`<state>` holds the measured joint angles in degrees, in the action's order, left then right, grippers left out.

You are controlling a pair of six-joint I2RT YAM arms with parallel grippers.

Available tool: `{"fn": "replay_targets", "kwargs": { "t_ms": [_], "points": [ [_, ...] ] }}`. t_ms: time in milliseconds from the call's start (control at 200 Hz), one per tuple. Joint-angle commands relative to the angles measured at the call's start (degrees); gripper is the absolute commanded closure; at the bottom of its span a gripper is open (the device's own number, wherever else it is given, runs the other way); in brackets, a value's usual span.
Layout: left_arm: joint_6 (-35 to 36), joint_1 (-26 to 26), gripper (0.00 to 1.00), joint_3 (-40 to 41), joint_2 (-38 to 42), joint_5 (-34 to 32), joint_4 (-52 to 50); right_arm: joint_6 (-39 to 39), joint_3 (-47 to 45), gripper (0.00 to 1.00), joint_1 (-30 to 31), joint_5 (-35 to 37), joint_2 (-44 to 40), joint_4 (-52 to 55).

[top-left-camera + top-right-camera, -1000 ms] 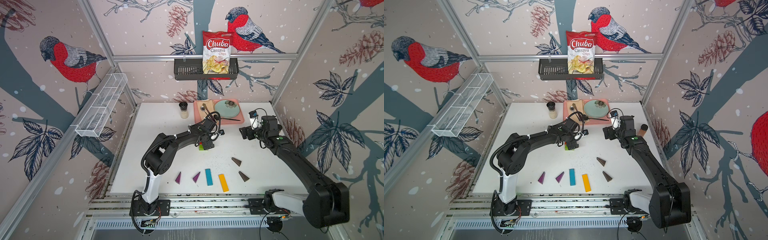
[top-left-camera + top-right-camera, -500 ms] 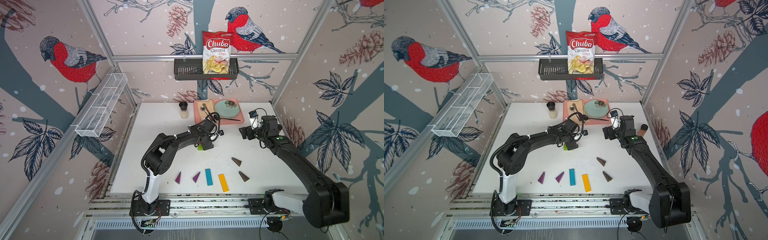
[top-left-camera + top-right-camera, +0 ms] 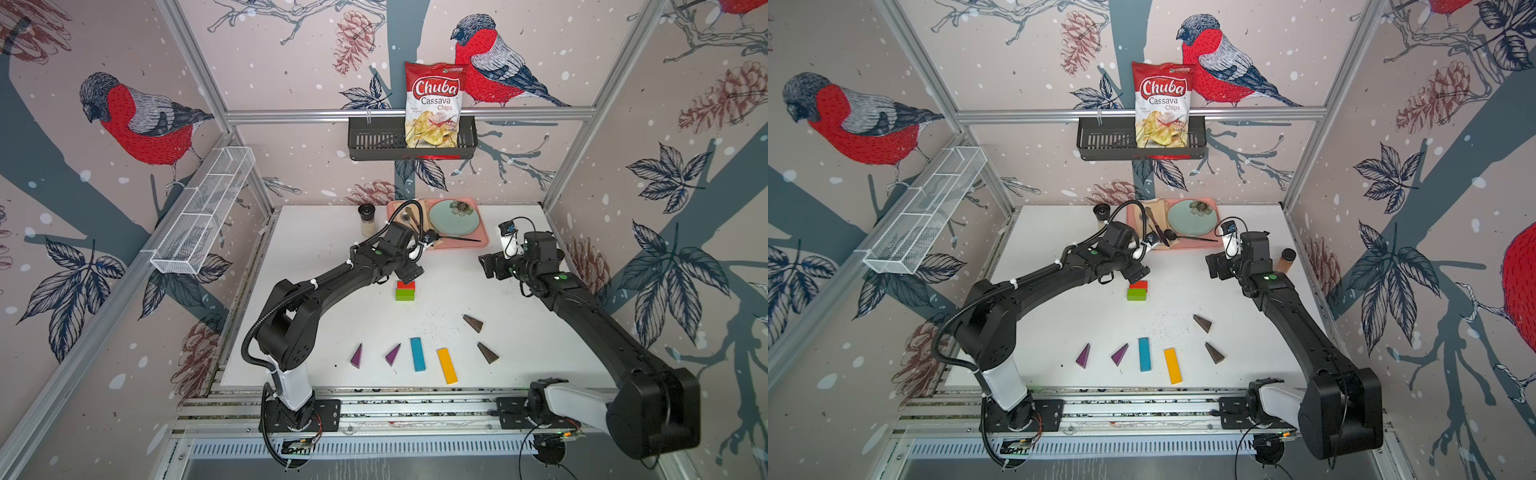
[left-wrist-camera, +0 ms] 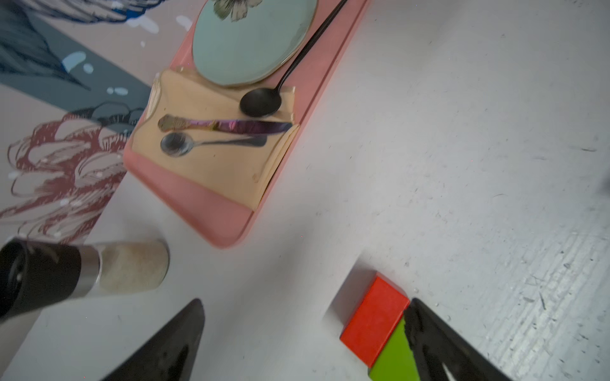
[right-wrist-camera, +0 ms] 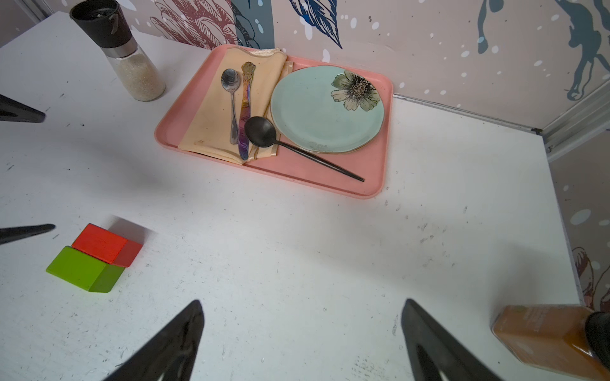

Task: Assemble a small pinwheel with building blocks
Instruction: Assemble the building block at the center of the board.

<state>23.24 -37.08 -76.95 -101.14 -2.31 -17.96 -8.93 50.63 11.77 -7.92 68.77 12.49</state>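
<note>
The pinwheel here is a red brick [image 3: 406, 285] and a green brick [image 3: 404, 294] lying side by side and touching, mid-table. My left gripper [image 3: 409, 272] hovers open just behind them. In the left wrist view one fingertip [image 4: 425, 326] overlaps the red brick [image 4: 374, 321] and green brick [image 4: 392, 359]. Near the front edge lie the other building blocks: two purple wedges [image 3: 357, 356] [image 3: 393, 354], a blue bar [image 3: 417, 353], a yellow bar [image 3: 447, 365] and two brown wedges [image 3: 473, 323] [image 3: 487, 353]. My right gripper [image 3: 490, 266] is open and empty, off to the right.
At the back a pink tray [image 3: 457, 245] holds a plate [image 3: 454, 217], a napkin and cutlery. A salt grinder [image 3: 367, 220] stands to its left. An orange spice bottle [image 3: 1286, 260] stands by the right wall, close to my right wrist.
My left gripper has drawn back off the red and green bricks, which now show fully. The right arm has barely moved.
</note>
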Motion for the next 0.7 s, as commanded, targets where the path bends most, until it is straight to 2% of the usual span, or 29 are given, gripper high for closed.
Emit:
{"fn": "replay_targets", "kwargs": {
  "t_ms": [0, 140, 285, 560, 695],
  "points": [
    [-12.96, 1.10, 0.10, 2.66, 2.91, -5.33, -8.53, 0.14, -0.06, 0.08, -0.04, -0.79, 0.01, -0.33],
    [-24.54, 1.84, 0.19, 8.07, 7.40, -4.69, -12.05, -1.42, -0.41, 0.07, 1.30, -3.84, 0.02, -0.16],
    [-31.71, 1.84, 0.20, 11.78, 7.77, -1.50, -13.10, -2.46, -1.08, 0.07, 3.47, -3.77, -0.26, 1.05],
    [-37.64, 2.89, 0.20, 13.38, 3.61, -1.28, -11.53, -2.22, -1.22, 0.07, 3.70, -2.94, -1.09, 1.08],
    [-39.36, 2.98, 0.20, 11.72, 1.21, -2.06, -11.56, -1.97, -0.94, 0.07, 3.74, -2.98, -1.01, 0.96]
  ]
}}
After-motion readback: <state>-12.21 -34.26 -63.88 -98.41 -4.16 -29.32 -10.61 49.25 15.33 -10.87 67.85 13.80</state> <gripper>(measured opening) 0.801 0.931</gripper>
